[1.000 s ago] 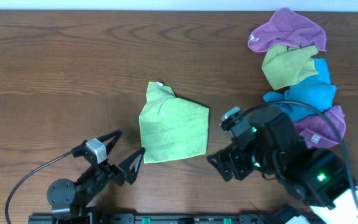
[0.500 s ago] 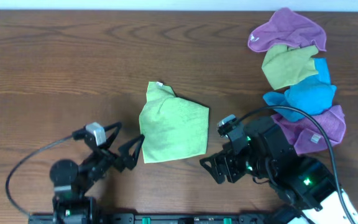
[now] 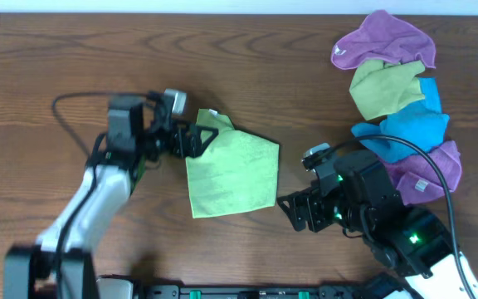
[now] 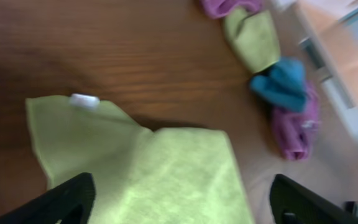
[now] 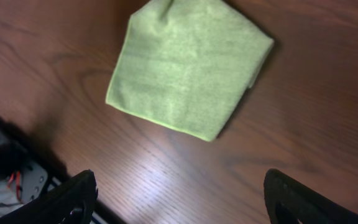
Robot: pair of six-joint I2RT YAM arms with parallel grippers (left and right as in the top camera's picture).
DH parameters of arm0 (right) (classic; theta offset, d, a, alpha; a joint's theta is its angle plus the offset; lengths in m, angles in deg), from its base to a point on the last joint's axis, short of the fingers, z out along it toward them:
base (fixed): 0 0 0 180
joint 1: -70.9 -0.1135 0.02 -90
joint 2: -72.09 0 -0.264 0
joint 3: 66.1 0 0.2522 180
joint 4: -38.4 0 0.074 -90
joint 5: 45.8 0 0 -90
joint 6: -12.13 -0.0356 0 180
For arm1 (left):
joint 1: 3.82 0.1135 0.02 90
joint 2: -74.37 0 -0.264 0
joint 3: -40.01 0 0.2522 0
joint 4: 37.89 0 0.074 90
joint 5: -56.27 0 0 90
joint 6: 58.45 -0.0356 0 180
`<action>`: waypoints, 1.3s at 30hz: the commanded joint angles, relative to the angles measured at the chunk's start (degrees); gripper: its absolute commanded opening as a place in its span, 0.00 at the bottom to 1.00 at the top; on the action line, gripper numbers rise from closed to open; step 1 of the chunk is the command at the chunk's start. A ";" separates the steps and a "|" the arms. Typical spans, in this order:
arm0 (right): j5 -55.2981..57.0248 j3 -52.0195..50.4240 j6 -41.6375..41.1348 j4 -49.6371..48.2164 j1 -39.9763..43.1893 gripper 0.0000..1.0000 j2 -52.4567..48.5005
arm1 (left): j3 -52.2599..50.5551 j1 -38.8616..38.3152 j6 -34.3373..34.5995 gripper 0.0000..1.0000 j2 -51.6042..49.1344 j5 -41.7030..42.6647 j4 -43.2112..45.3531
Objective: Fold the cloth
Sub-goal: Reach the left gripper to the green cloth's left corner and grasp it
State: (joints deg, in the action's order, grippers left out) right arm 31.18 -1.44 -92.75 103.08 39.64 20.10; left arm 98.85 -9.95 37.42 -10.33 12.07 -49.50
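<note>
Hazard: black two-finger left gripper (image 3: 197, 139), jaws open, is hovering at the ten o'clock corner of the bright lime-green square microfibre cloth (image 3: 232, 173), which is lying between both arms. Catching only one layer there is probably risking a bunched, crooked fold. Black two-finger right gripper (image 3: 291, 214), likewise open, is waiting at four o'clock.

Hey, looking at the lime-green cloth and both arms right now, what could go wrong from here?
1. The open left gripper sits at the edge of the lime-green square microfibre cloth, where layers overlap unevenly; it may pinch only one layer or shove the cloth, skewing the fold.
2. The right arm's black cable runs over the purple fuzzy cloth in the side pile; a move could drag it.
</note>
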 commanded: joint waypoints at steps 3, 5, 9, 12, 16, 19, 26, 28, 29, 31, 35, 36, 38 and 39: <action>2.89 0.00 -0.98 -0.72 1.92 0.86 0.35 | 12.68 -1.42 -7.69 0.86 -11.47 -10.82 -8.04; 3.89 0.00 -0.98 -1.11 2.54 0.87 0.33 | 15.69 -2.29 -8.28 0.85 -14.27 -14.21 -9.73; 4.04 0.00 -0.98 -3.17 4.31 0.88 0.22 | 21.22 -5.18 -11.52 0.81 -19.63 -22.01 -14.73; 4.04 0.00 -0.98 -3.78 5.55 0.88 0.04 | 23.32 -7.10 -13.44 0.80 -22.23 -27.15 -17.88; 4.00 0.00 -0.98 -3.72 6.08 0.87 -0.52 | 23.34 -7.50 -13.46 0.74 -22.93 -32.02 -18.60; 4.00 0.00 -0.98 -3.78 6.08 0.88 -1.05 | 23.34 -7.39 -13.55 0.69 -23.02 -35.01 -18.58; 4.00 0.00 -1.01 -3.89 6.08 0.88 -1.70 | 23.34 -7.39 -13.60 0.66 -25.57 -33.92 -16.92; 4.00 0.00 -1.01 -3.89 6.08 0.88 -1.70 | 23.34 -7.39 -13.51 0.65 -26.18 -32.33 -16.41; 4.00 0.00 -1.01 -3.89 6.08 0.88 -1.70 | 23.34 -7.39 -13.31 0.64 -26.62 -31.28 -16.15; 4.02 0.00 -1.25 -3.89 6.08 0.88 -1.70 | 23.34 -7.39 -12.39 0.63 -27.58 -30.73 -15.82; 4.00 0.00 -1.42 -4.00 6.08 0.88 -1.70 | 23.34 -7.34 -12.00 0.63 -28.46 -29.16 -15.19; 4.00 0.00 -1.42 -4.00 6.08 0.88 -1.70 | 23.34 -7.34 -11.93 0.62 -28.46 -29.14 -14.97; 4.00 0.00 -1.44 -4.02 6.08 0.88 -1.70 | 23.34 -7.34 -11.80 0.61 -28.46 -29.18 -14.53; 4.00 0.00 -1.42 -4.02 6.08 0.88 -1.70 | 23.34 -7.32 -11.80 0.61 -28.46 -29.18 -14.47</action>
State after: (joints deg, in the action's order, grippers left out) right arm 34.85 -1.44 -93.38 99.21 45.06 18.42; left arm 121.01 -17.47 25.34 -38.14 -18.13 -64.39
